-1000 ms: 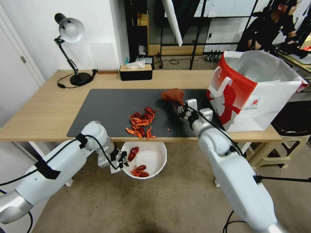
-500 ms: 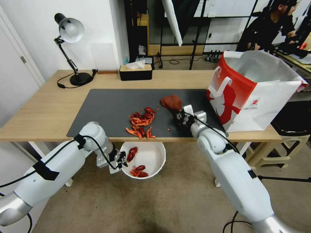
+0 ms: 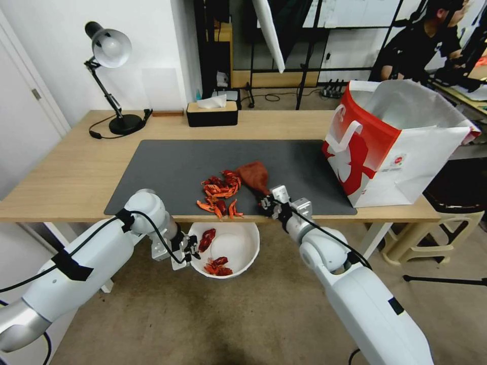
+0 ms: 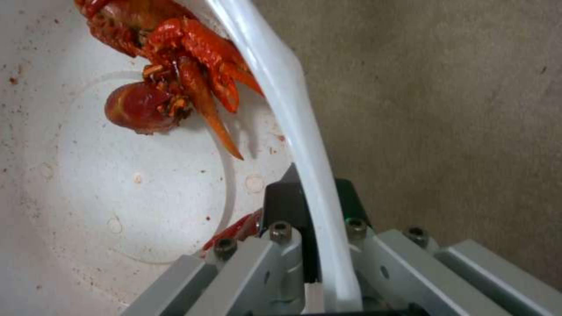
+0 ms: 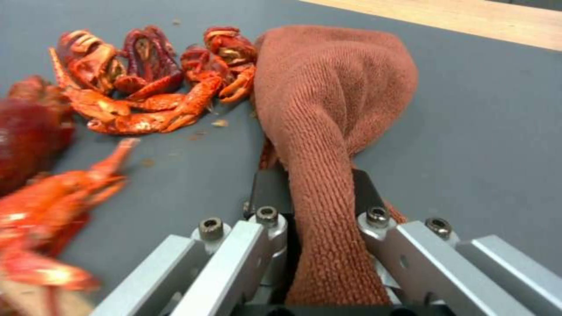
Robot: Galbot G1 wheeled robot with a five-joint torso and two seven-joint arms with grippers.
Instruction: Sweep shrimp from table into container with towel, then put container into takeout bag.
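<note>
A pile of red-orange shrimp point(image 3: 221, 192) lies near the front edge of the dark mat on the table point(image 3: 66, 172). My right gripper point(image 3: 267, 201) is shut on the reddish-brown towel point(image 3: 253, 175), whose bunched end touches the pile's right side; the towel point(image 5: 328, 109) rests against the shrimp point(image 5: 146, 87). Below the table's front edge, my left gripper point(image 3: 192, 250) is shut on the rim of the white container point(image 3: 238, 244), which holds a few shrimp point(image 4: 170, 83). The container's rim point(image 4: 293, 131) runs between the jaws. The red and white takeout bag point(image 3: 395, 147) stands open at the table's right.
A black desk lamp point(image 3: 109, 76) and a black tissue box point(image 3: 212, 111) stand at the back of the table. A beige stool point(image 3: 436, 228) sits under the table's right end. Concrete floor lies beneath the container.
My right gripper has drawn the towel left and toward the front edge, from beside the bag to the right side of the shrimp pile. The left gripper and container have barely moved.
</note>
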